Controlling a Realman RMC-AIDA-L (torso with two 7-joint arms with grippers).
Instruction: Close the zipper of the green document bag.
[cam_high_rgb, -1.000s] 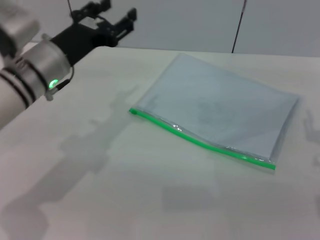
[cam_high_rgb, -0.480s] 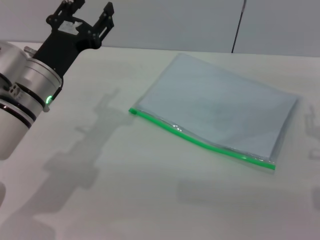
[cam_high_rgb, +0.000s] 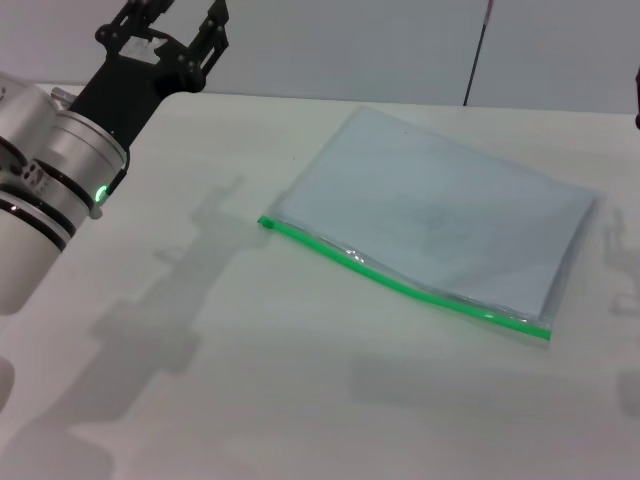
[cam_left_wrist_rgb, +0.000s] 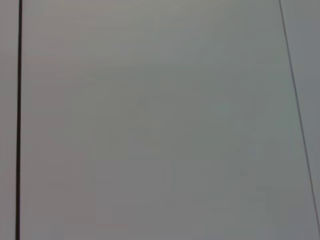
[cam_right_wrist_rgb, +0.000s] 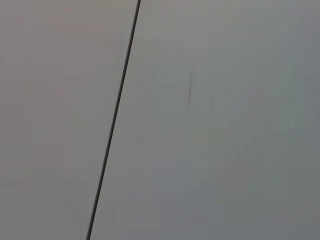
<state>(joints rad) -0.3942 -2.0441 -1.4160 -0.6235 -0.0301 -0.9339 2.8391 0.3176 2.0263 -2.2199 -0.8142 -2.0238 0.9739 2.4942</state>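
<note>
The green document bag (cam_high_rgb: 445, 215) lies flat on the white table, a translucent blue-grey pouch right of centre in the head view. Its zipper (cam_high_rgb: 400, 284) is a bright green strip along the near long edge, with a darker green nub at the left end (cam_high_rgb: 266, 223). My left gripper (cam_high_rgb: 180, 15) is raised at the far left, well away from the bag, open with nothing between its black fingers (cam_high_rgb: 215, 30). The right gripper is out of view. Both wrist views show only a plain grey wall.
The white table (cam_high_rgb: 250, 380) stretches wide around the bag, and its far edge meets a grey wall (cam_high_rgb: 350, 45). A dark vertical seam (cam_high_rgb: 476, 55) runs down that wall. Arm shadows fall on the table at left and far right.
My left arm swung leftward and up, turning its gripper away from the bag, then nearly stopped in the last half second. The bag has not moved.
</note>
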